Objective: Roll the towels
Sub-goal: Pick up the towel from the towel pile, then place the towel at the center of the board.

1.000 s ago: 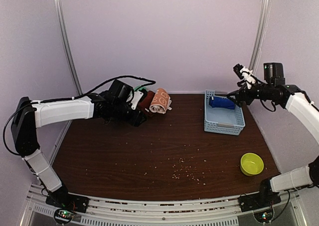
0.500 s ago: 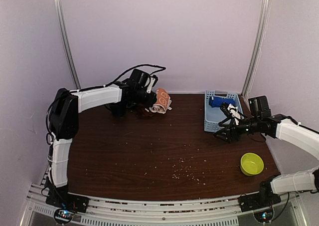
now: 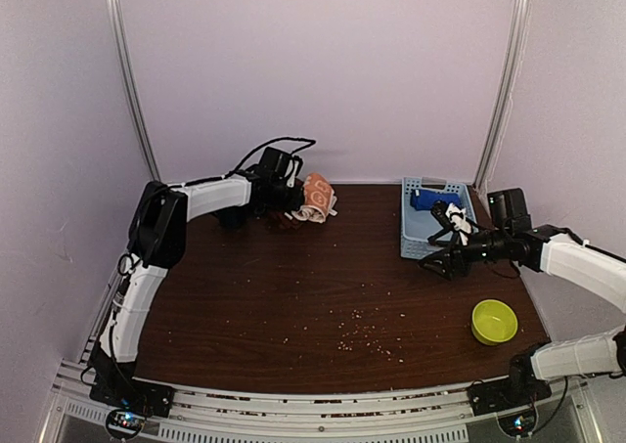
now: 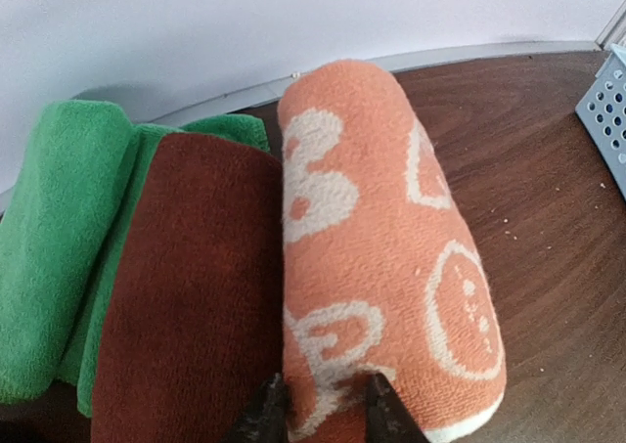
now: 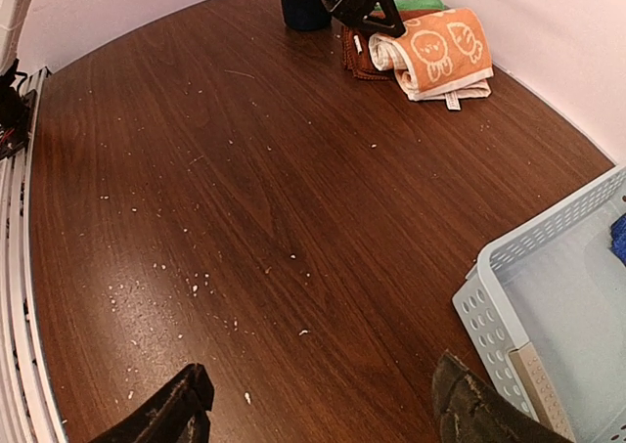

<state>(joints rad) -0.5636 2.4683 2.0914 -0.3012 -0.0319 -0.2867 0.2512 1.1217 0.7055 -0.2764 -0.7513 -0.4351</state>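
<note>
**Rolled orange towel in the left pincer at the far edge**

The orange towel [image 4: 391, 247], printed with white figures, lies rolled at the far side of the counter [image 3: 293, 296], left of centre and close to the back wall [image 3: 323, 71]. The maroon towel [image 4: 196, 296] lies touching its left side. The green towel [image 4: 59, 257] is bunched further left, partly under the maroon one. The blue towel [image 3: 435, 200] lies apart from these three, in the far end of the pale blue basket [image 3: 406, 223] at the far right.

The left pincer [image 4: 325, 419] grips the near end of the orange towel. One fingertip sits in the seam against the maroon towel, the other presses into the orange cloth, and a fold of towel lies between them.

The right pincer [image 5: 333, 409] stands wide open with nothing between its fingers. It hovers over bare wood just beside the near left corner of the basket.

A dark blue mug [image 5: 301, 8] stands just left of the towel group. A yellow-green bowl [image 3: 494, 322] sits at the near right. Pale crumbs [image 3: 357, 337] are scattered over the middle of the counter.
</note>
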